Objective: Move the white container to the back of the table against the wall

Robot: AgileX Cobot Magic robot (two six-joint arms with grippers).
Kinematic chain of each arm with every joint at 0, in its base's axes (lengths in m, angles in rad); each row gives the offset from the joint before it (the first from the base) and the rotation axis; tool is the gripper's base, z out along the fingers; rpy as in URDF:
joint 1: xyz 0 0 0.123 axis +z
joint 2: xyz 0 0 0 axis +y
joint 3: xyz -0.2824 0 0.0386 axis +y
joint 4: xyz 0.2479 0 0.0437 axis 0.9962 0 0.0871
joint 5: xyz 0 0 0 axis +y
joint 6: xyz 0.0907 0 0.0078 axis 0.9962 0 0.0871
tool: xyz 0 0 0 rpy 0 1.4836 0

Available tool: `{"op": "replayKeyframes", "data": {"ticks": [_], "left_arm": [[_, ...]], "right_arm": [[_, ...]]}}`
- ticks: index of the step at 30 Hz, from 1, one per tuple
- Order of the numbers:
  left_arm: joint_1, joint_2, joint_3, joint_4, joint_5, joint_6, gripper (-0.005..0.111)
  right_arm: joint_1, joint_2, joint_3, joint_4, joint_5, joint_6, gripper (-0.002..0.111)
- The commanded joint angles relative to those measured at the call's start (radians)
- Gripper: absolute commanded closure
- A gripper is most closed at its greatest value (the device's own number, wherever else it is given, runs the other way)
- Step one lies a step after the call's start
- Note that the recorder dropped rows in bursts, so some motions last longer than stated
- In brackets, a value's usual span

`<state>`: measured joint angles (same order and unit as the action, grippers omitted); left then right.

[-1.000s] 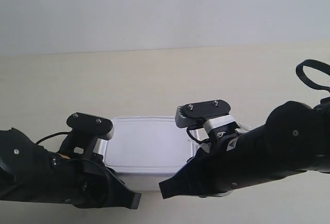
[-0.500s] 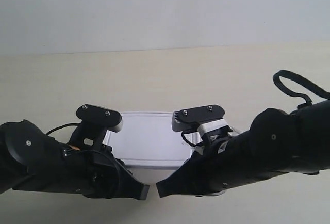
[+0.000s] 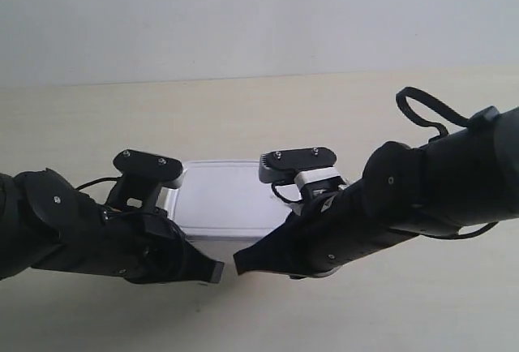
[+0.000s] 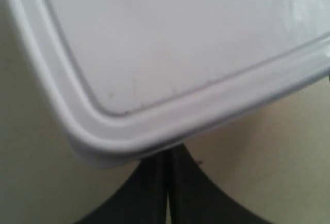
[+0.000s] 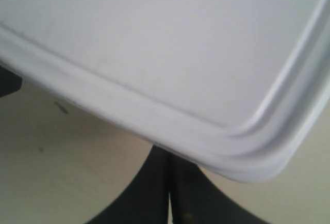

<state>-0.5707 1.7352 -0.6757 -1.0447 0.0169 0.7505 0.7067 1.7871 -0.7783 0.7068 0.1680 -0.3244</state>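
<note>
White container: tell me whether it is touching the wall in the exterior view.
No, a wide strip of bare table separates the white container from the wall.

Left fingers [image 4: 150, 185] pressed together, right fingers [image 5: 150, 189] likewise pressed together

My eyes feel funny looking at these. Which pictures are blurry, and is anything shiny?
Left wrist view: the white container is close and soft, with a pale glare patch. Right wrist view: equally soft, no glare. Exterior view: clearer, evenly lit, faint shadows on the table.
</note>
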Motion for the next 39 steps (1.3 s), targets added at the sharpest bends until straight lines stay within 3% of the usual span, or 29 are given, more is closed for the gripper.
{"op": "replayKeyframes", "data": {"ticks": [1,14,25,39], "left_arm": [[0.003,0.024,-0.040,0.015,-0.008,0.007,0.107],[0.006,0.088,-0.117,0.015,-0.017,0.007,0.107],[0.122,0.123,-0.190,0.015,0.072,0.001,0.107],[0.124,0.261,-0.331,0.021,0.053,0.027,0.107]], "right_arm": [[-0.047,0.011,-0.008,-0.007,0.002,-0.007,0.108],[-0.114,0.056,-0.075,-0.010,0.030,-0.053,0.108],[-0.134,0.146,-0.193,-0.031,0.067,-0.052,0.108],[-0.178,0.230,-0.309,-0.060,0.111,-0.051,0.108]]}}
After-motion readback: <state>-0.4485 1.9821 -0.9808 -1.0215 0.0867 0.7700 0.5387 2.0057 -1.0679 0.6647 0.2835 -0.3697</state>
